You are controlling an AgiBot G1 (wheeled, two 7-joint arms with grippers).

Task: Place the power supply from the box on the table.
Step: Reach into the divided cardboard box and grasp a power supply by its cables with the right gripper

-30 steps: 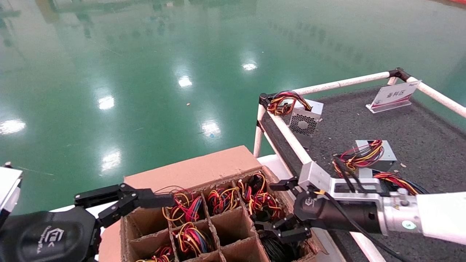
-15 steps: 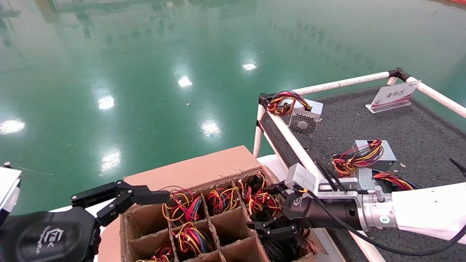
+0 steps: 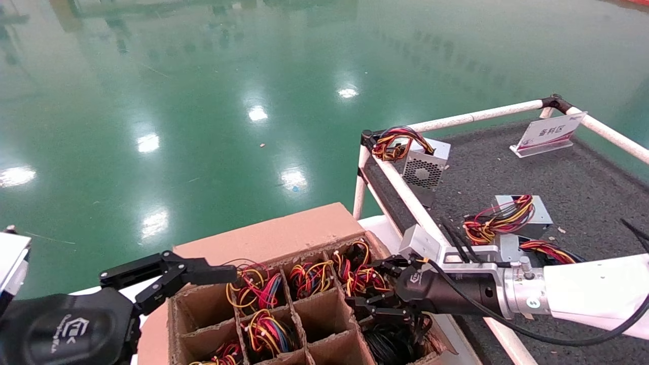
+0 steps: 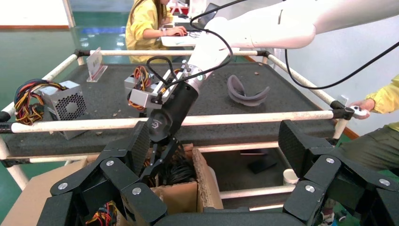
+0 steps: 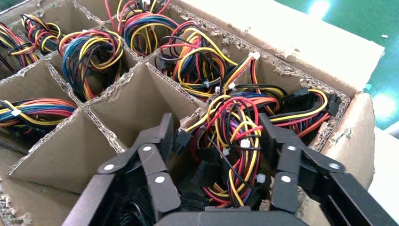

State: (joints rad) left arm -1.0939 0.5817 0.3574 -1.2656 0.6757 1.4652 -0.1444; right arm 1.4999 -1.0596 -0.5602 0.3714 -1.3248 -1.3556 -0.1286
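Note:
The box (image 3: 274,238) is a brown carton with grid cells holding coloured wire bundles. My right gripper (image 3: 376,290) reaches into its far right cell, closing, its fingers either side of the red, yellow and black wires of a power supply (image 5: 235,136). That unit's metal body is hidden under the wires (image 3: 367,280). In the right wrist view the gripper (image 5: 219,141) straddles the bundle with gaps on both sides. My left gripper (image 3: 203,276) hangs open over the box's far left corner, holding nothing. To the right lies the dark grey table (image 3: 507,172) with its white rail.
Three silver power supplies lie on the table, one (image 3: 423,165) at the rail corner and two (image 3: 527,213) nearer me. A white sign (image 3: 550,133) stands at the back. An all-black cable bundle (image 3: 390,342) fills the near right cell. A grey curved object (image 4: 247,92) lies on the table.
My right gripper has moved left and down from the box's right edge into the far right cell, around the wires. The left arm has barely moved.

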